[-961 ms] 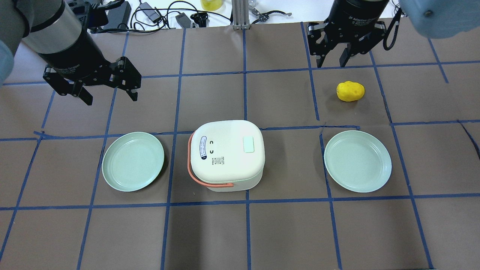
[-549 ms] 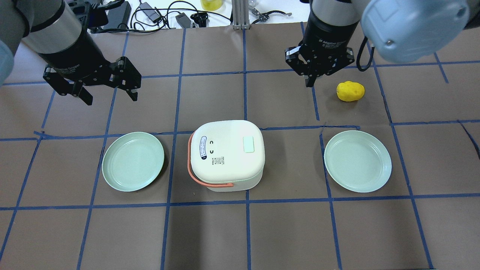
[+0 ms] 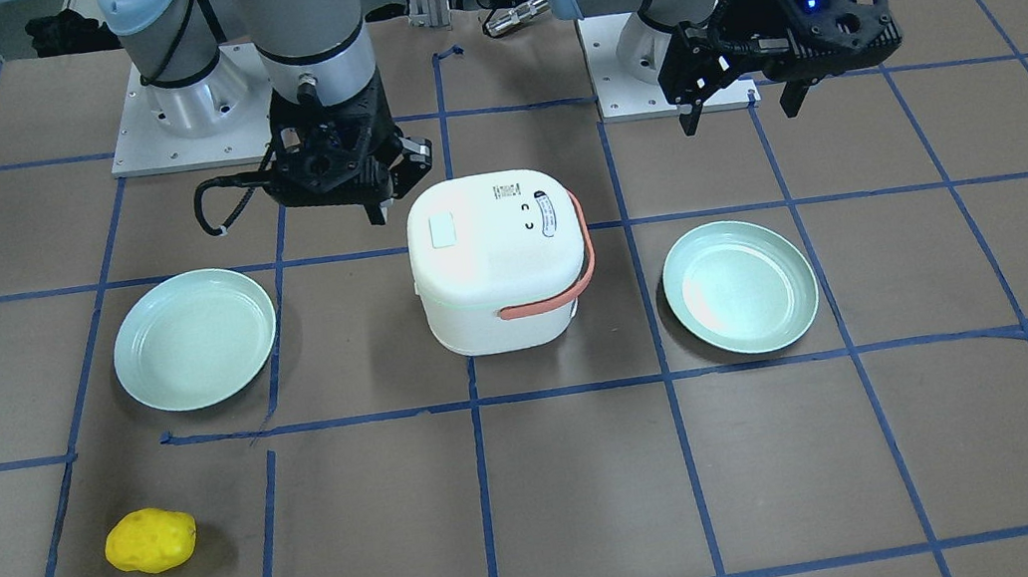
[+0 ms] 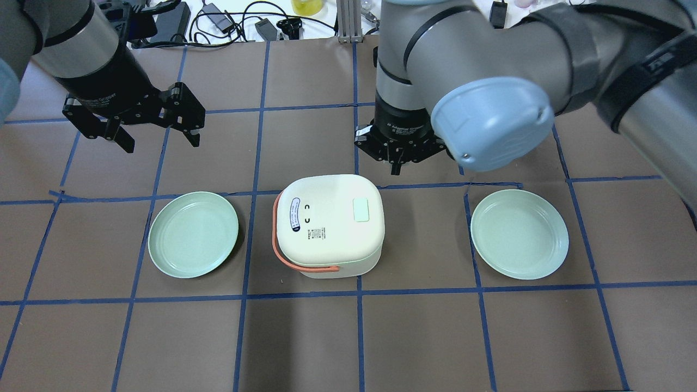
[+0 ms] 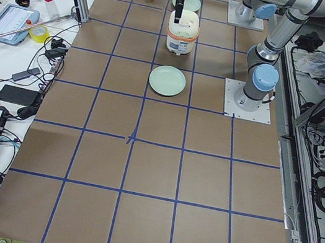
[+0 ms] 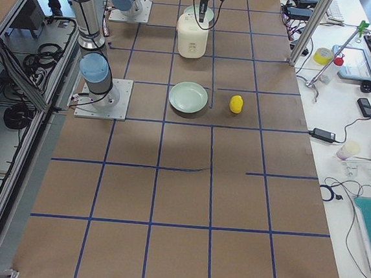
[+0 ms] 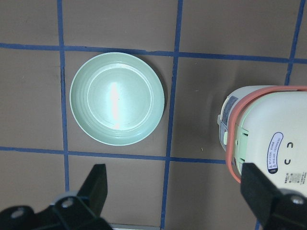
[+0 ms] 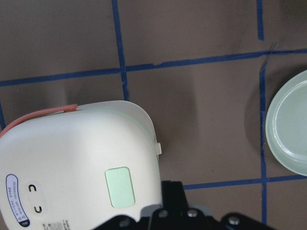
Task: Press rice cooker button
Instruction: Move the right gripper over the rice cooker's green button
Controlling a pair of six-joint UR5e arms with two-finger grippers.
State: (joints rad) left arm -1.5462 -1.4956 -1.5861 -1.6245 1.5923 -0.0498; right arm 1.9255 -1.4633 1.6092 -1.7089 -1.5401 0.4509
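The white rice cooker (image 4: 326, 226) with an orange handle stands mid-table; its pale green button (image 4: 361, 209) is on the lid's right side. My right gripper (image 4: 396, 163) is shut, points down and hovers above the cooker's right side, not touching it. In the right wrist view the button (image 8: 120, 187) lies just left of the closed fingers (image 8: 171, 191). In the front-facing view the right gripper (image 3: 378, 212) is beside the cooker (image 3: 495, 261). My left gripper (image 4: 158, 136) is open and empty, high over the far left.
Two pale green plates flank the cooker, one on the left (image 4: 193, 234) and one on the right (image 4: 519, 234). A yellow potato-like object (image 3: 150, 541) lies far right of the cooker, hidden by my right arm in the overhead view. Cables lie beyond the table's far edge.
My right arm has swung from the back right to the cooker, and its gripper went from open to shut. The left arm has not moved.
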